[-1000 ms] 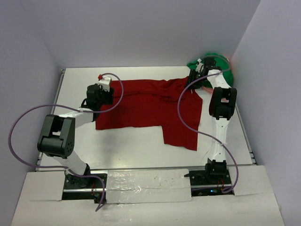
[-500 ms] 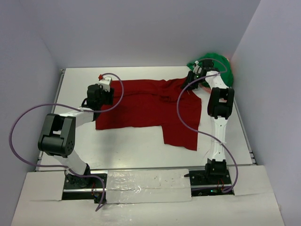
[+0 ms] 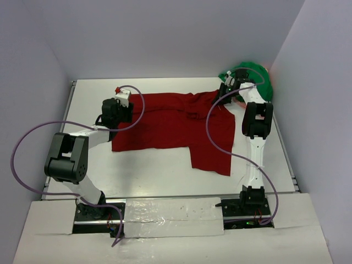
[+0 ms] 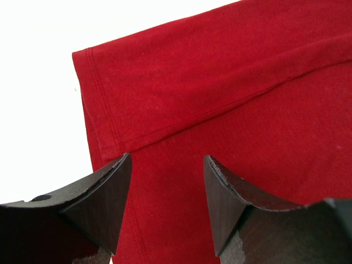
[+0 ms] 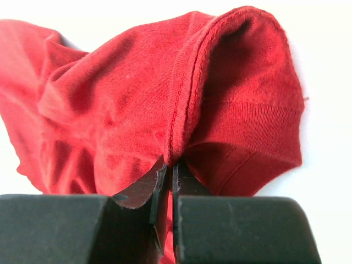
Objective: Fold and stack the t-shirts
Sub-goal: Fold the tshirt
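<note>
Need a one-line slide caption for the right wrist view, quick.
Right gripper shut on a bunched fold of the dark red t-shirt, a stitched edge rising from its fingertips.

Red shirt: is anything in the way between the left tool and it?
No, nothing visible. The left tool hangs open right over the red shirt, near its hemmed corner, and only bare cloth shows in its gap. The right tool pinches a fold of the same shirt.
</note>
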`<state>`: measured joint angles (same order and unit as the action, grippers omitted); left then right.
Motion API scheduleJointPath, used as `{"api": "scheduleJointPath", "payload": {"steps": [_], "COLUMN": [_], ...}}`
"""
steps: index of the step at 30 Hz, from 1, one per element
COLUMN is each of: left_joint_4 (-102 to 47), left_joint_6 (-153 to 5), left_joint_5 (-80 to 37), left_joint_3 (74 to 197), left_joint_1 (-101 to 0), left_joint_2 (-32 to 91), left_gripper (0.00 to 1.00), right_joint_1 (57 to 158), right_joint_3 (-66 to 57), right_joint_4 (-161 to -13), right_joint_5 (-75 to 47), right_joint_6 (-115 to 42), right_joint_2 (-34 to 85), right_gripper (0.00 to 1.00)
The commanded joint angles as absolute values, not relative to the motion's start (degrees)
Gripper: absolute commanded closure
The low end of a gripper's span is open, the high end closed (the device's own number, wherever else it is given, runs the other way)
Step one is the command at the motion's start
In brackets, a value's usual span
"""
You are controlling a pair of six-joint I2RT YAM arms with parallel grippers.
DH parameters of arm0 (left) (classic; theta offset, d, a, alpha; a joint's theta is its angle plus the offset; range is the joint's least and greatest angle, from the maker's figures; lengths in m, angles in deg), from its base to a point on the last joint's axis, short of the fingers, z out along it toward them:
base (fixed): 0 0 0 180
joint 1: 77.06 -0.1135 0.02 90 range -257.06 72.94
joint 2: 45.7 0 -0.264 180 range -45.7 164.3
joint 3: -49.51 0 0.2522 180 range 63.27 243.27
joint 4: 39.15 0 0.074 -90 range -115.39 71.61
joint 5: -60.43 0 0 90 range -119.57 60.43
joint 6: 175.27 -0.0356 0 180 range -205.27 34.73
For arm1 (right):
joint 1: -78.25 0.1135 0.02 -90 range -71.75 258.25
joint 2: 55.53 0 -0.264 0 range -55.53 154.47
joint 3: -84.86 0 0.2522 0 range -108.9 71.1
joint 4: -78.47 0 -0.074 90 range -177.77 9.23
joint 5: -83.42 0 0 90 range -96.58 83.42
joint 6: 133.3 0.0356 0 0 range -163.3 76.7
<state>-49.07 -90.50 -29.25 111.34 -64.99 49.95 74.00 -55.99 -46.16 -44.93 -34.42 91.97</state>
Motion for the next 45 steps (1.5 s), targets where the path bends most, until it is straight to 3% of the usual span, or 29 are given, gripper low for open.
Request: {"api": "scheduleJointPath", "payload": {"steps": [1, 22, 23, 26, 27, 28, 30, 38, 45], "left_joint_4": [-49.7, -49.9, -49.9, -49.9, -50.0, -50.0, -50.1, -50.3, -50.8], "left_joint_6": [-91.2, -91.5, -91.5, -91.6, -91.6, -91.6, -91.6, -91.7, -92.2], "left_joint_5": [-29.3, -29.2, -29.3, -29.2, -29.3, -29.2, -29.3, -29.2, -29.2], "left_joint_3": [113.4, 112.1, 112.1, 111.8, 111.8, 111.8, 111.8, 111.5, 110.9], "left_joint_1": [-64.4, -64.1, -64.1, -64.1, -64.1, -64.1, -64.1, -64.1, -64.0], "left_joint_2": [49.7, 48.4, 48.4, 48.1, 48.1, 48.1, 48.1, 47.8, 47.5], "left_gripper": [0.36, 0.36, 0.36, 0.36, 0.36, 0.36, 0.36, 0.36, 0.36], "right_joint_1": [73.7, 67.8, 67.8, 67.9, 68.3, 68.8, 69.8, 80.4, 86.6], "right_joint_3": [-54.4, -58.4, -58.5, -55.8, -54.6, -52.5, -49.6, -28.8, -21.8], "right_joint_4": [-45.2, -46.3, -46.1, -46.7, -47.2, -47.7, -49.0, -61.3, -64.4], "right_joint_5": [-35.8, -25.6, -27.7, -33.4, -33.9, -34.4, -34.5, -22.9, -15.4], "right_joint_6": [-38.0, -40.9, -41.3, -41.9, -42.3, -42.7, -46.4, -56.0, -58.9], "right_joint_2": [87.4, 85.7, 85.7, 83.7, 83.0, 82.1, 78.6, 63.2, 60.8], "right_gripper": [0.99, 0.99, 0.96, 0.67, 0.51, 0.49, 0.44, 0.42, 0.42]}}
